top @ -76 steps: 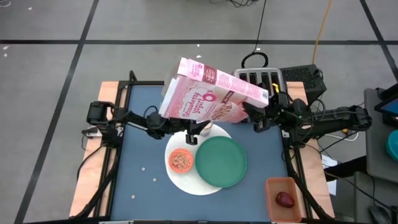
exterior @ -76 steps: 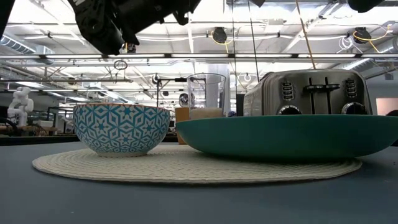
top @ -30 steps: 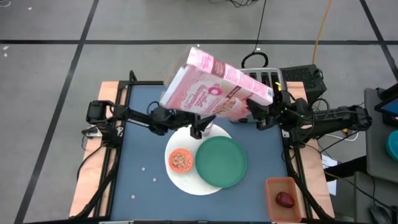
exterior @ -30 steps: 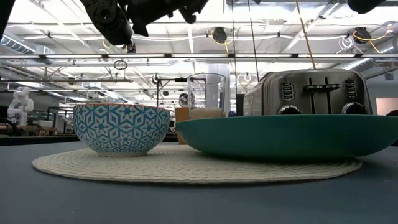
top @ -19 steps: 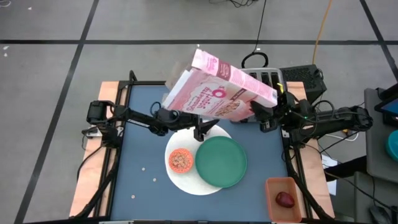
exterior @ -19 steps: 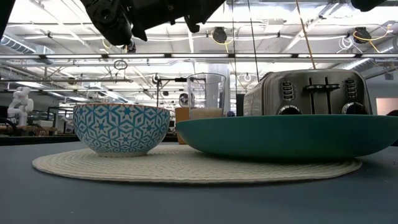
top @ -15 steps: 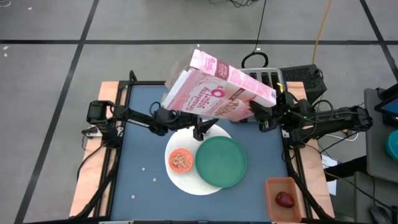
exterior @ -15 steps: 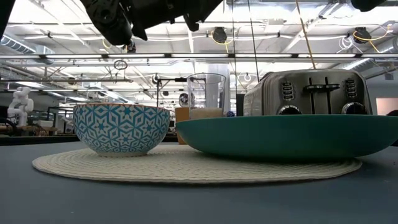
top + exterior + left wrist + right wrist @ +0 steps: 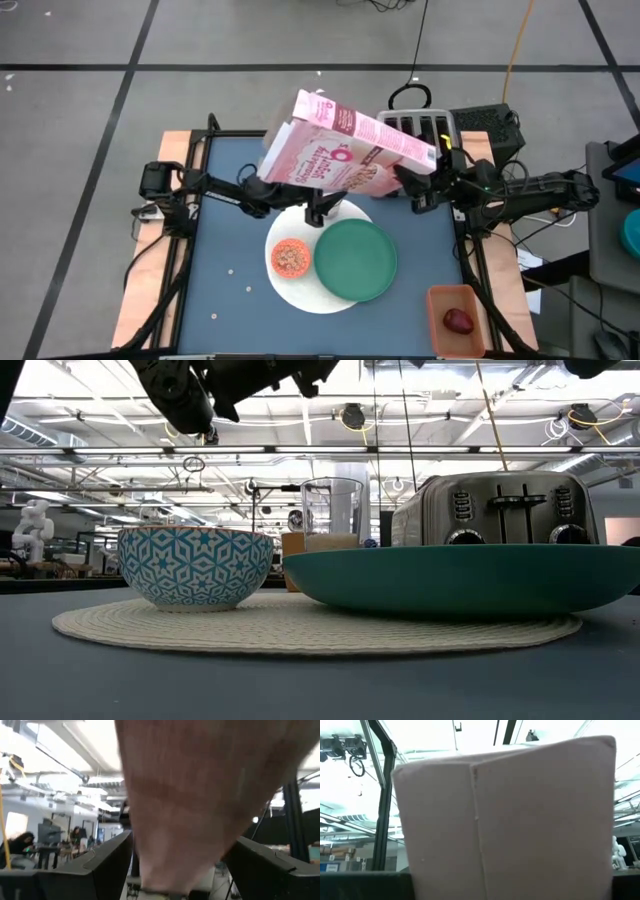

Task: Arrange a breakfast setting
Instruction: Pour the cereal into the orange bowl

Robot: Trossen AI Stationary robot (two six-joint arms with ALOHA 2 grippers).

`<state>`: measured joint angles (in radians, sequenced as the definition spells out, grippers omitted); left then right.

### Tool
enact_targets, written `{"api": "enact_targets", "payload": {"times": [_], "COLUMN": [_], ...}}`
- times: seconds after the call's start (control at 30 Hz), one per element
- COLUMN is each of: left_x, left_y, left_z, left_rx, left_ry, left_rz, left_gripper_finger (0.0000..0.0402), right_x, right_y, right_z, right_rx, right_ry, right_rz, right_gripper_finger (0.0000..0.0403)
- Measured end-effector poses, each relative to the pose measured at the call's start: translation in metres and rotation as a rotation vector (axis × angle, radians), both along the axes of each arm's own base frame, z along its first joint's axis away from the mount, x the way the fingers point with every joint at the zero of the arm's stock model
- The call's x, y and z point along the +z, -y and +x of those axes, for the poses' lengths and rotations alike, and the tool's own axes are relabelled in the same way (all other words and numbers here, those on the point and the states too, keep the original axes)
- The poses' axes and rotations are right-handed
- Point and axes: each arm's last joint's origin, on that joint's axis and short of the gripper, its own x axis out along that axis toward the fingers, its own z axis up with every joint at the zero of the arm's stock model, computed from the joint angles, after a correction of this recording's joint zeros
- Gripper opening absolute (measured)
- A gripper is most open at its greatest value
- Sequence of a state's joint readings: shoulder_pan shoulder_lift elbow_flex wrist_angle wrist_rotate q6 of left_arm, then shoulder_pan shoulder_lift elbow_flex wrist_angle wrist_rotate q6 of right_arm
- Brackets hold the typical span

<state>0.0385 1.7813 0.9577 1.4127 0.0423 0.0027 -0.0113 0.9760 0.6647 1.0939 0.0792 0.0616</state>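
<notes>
The pink cereal box hangs high over the table's far middle, lying on its long side and tilted. My left gripper comes at its lower edge from the left. My right gripper is at its right end. Only the right one is shut on the box. Below are the white round placemat, the small patterned bowl with cereal, the green plate and the milk glass. The dark-red fruit lies in the tan bin. Cup, bagel and spoon are out of view. My left gripper is open and does not hold the box. The box fills the wrist view; the exact part is blurred. The box is lifted clear of the table. My right gripper holds the box's right end. A plain panel fills its wrist view, and the fingers show only as dark strips at the edge. The contact itself is hidden by the box. The box hangs clear, tilted.
The silver toaster stands at the far right, partly under the box. The tan bin is at the near right corner. Loose cereal bits lie on the blue table top to the near left, where there is open room.
The box has swung a little toward the table's right edge and then back toward the left, tipping slightly, while staying high above the table. My right gripper has kept hold, and both have moved with it. The things on the table have stayed still.
</notes>
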Motion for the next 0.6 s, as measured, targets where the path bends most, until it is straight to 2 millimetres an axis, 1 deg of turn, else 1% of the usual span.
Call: {"api": "enact_targets", "payload": {"times": [0.23,0.6], "left_x": [0.0041,0.0037], "left_y": [-0.0006,-0.0003], "left_z": [-0.0031,-0.0029], "left_rx": [0.014,0.038], "left_ry": [0.055,0.051], "left_rz": [0.021,0.057], "left_gripper_finger": [0.0301,0.0301], "right_x": [-0.0025,-0.005], "right_y": [0.0002,0.0002], "right_z": [0.0024,0.0043], "right_rx": [0.001,0.003], "right_ry": [-0.04,-0.078], "right_rz": [0.006,0.009], "right_gripper_finger": [0.0203,0.0203]}}
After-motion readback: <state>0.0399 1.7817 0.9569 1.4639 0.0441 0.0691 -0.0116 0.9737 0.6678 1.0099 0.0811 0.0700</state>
